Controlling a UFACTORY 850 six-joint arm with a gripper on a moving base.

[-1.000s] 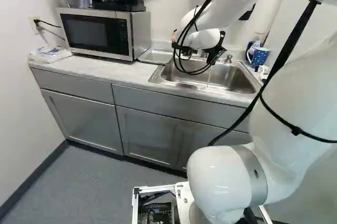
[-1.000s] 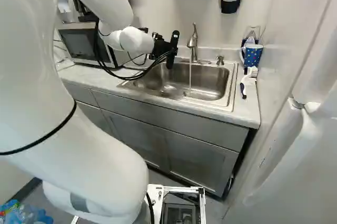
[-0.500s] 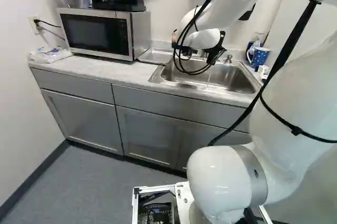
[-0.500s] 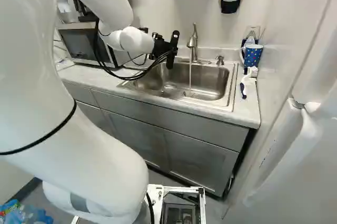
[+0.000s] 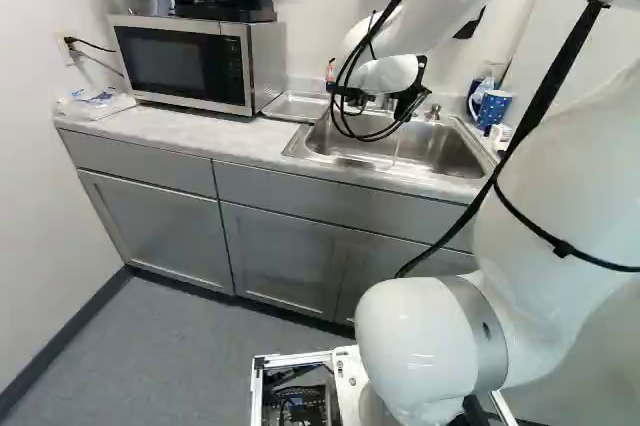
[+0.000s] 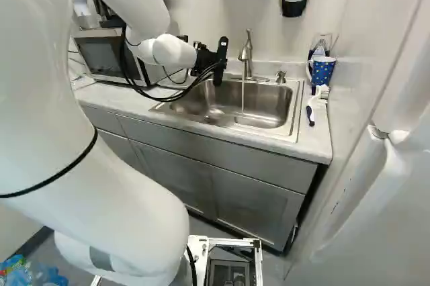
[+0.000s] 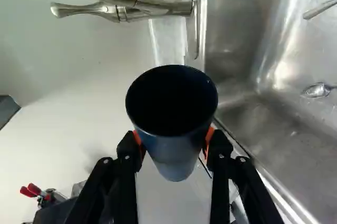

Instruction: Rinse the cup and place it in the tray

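Cup (image 7: 176, 153) in grip of end effector (image 6: 219, 64)

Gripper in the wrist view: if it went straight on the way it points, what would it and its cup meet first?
Probably the wall or the ledge behind the sink, with the cup leading; depth is unclear, so I can't tell which. The faucet looks off to one side.

Smooth, softly glossy cup (image 7: 175, 155), shiny metal faucet (image 7: 158, 2), satiny metal sink (image 6: 269, 106)

Cup (image 7: 176, 153) near-black inside, slate-blue outside; mug (image 6: 323, 71) blue, dotted; cabinets (image 5: 285, 256) grey
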